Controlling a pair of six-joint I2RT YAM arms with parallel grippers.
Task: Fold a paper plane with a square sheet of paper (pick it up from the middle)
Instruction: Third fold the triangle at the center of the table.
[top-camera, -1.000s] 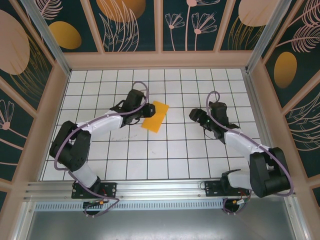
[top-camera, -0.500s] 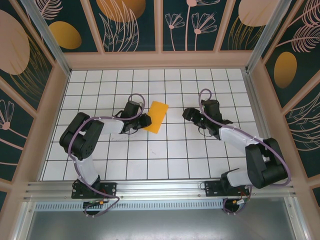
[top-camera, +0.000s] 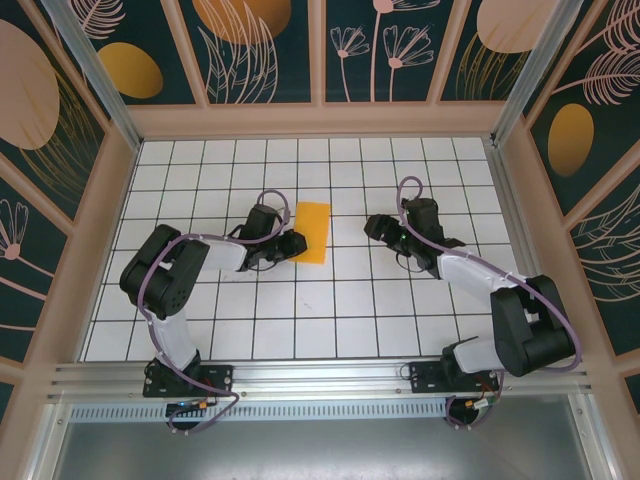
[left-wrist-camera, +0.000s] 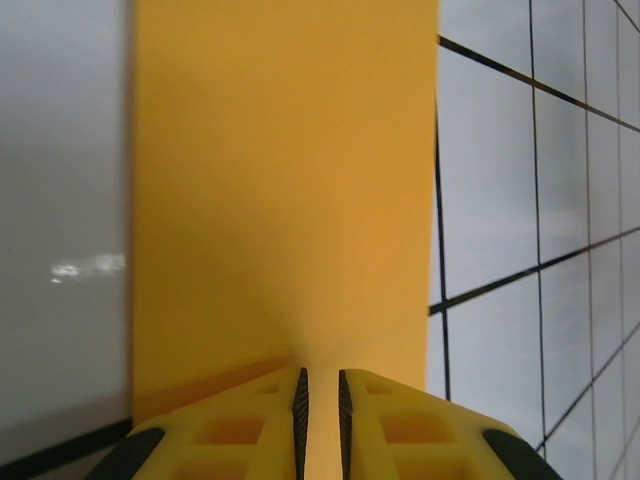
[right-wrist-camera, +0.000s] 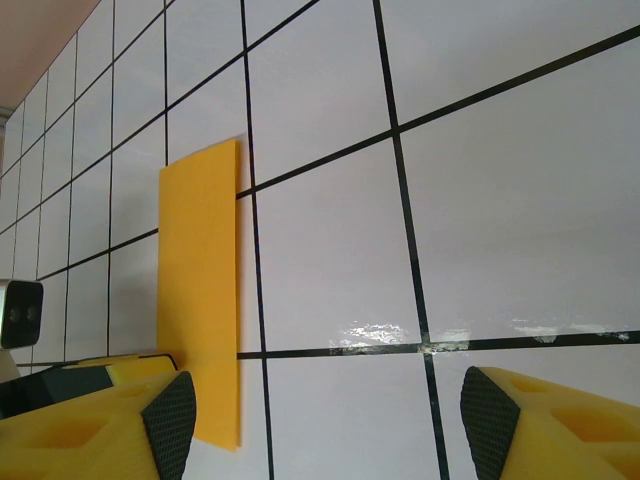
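Top view: high behind the bases, looking down on whole table (top-camera: 400, 320); both wrist views low, close, skimming tiles; all three share the orange sheet (top-camera: 312, 232).

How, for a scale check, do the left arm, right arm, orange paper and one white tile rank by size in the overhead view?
1. The left arm and right arm: alike, so unranked.
2. The orange paper.
3. One white tile.

square sheet of paper (left-wrist-camera: 285, 190) cut off at top, near edge hidden between left jaws
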